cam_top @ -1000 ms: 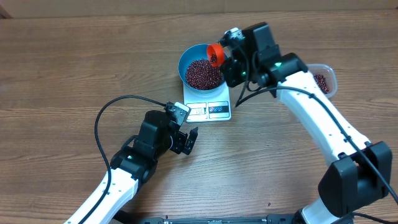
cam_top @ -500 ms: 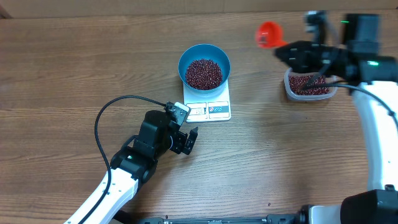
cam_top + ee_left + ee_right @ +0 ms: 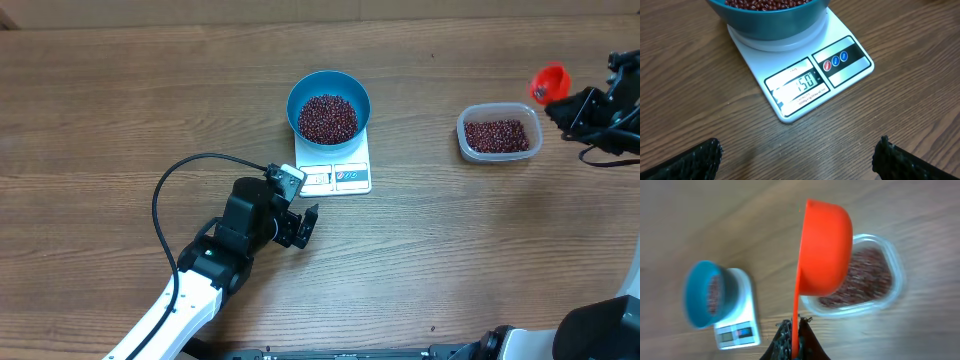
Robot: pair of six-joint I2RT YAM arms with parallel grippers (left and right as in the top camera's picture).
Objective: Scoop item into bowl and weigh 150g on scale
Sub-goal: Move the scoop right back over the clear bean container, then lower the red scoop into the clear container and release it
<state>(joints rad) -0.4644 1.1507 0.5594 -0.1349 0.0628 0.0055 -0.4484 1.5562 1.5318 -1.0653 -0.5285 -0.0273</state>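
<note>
The right fingers [image 3: 781,341], pinching the scoop [image 3: 549,82], have swung from the bowl [image 3: 292,108] to beyond the tub [image 3: 465,142]; the left fingers [image 3: 695,160] are spread. Beans [image 3: 328,118] in the bowl on the scale [image 3: 340,178], we judge, meet target.

Bright even light, blurry right-wrist view

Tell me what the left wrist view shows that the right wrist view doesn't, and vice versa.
Left wrist only: the readable display on the scale, which looks like 150, and the left gripper, jaws wide apart and empty. Right wrist only: the orange scoop, its handle pinched in the right gripper, and the clear tub of beans behind it. Both: the blue bowl of beans sitting on the scale, on the wooden table.
</note>
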